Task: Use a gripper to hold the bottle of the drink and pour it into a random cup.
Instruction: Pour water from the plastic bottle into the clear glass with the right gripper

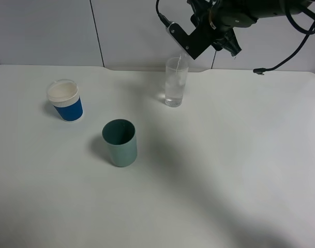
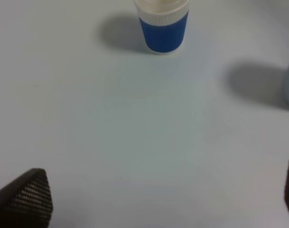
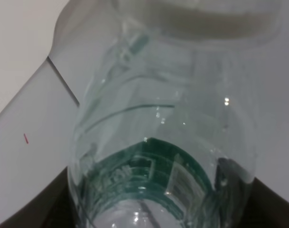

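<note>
Okay, our right gripper grips the tilted bottle over the far cup; we risk spilling past its narrow rim if tilt overshoots.

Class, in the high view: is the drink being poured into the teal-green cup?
No, the thin stream drops into the clear glass; the teal-green cup stands apart from it.

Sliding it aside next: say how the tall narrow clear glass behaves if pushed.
The tall narrow clear glass is slim for its height, so a high push would probably tip it. Its smooth transparent wall looks slippery and possibly breakable.
</note>
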Motion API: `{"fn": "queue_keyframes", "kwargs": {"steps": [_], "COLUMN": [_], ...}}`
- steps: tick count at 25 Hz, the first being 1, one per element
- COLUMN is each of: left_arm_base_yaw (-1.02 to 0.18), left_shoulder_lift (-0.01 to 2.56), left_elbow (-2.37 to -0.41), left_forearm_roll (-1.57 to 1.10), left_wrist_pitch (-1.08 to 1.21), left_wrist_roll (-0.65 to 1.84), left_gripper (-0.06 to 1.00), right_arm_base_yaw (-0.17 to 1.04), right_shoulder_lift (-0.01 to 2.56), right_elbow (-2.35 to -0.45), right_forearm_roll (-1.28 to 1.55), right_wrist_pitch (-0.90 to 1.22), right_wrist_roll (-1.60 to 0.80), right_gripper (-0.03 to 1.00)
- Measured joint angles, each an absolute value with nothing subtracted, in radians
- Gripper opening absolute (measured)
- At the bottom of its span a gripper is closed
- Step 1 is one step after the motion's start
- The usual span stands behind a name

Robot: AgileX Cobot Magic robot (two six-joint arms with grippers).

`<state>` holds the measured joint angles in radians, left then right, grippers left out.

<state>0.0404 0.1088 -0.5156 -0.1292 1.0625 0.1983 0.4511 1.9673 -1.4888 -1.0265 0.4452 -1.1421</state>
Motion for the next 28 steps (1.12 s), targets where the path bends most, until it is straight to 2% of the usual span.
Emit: {"fn": "queue_keyframes", "kwargs": {"steps": [28], "left_arm_base_yaw": [0.04], "left_shoulder_lift": [0.109], "left_elbow": [-0.516], "left_forearm_roll": [-0.129], "left_wrist_pitch": [1.063], "left_wrist_roll": [0.198], "left_gripper": [0.99], "right_arm_base_yaw": [0.466], "right_shoulder_lift": [1.967], "right_elbow": [-1.486], "right_forearm_roll": [-1.149], "right_wrist_pitch": [0.441], "right_wrist_roll": [-1.096], "right_gripper": [0.56]}}
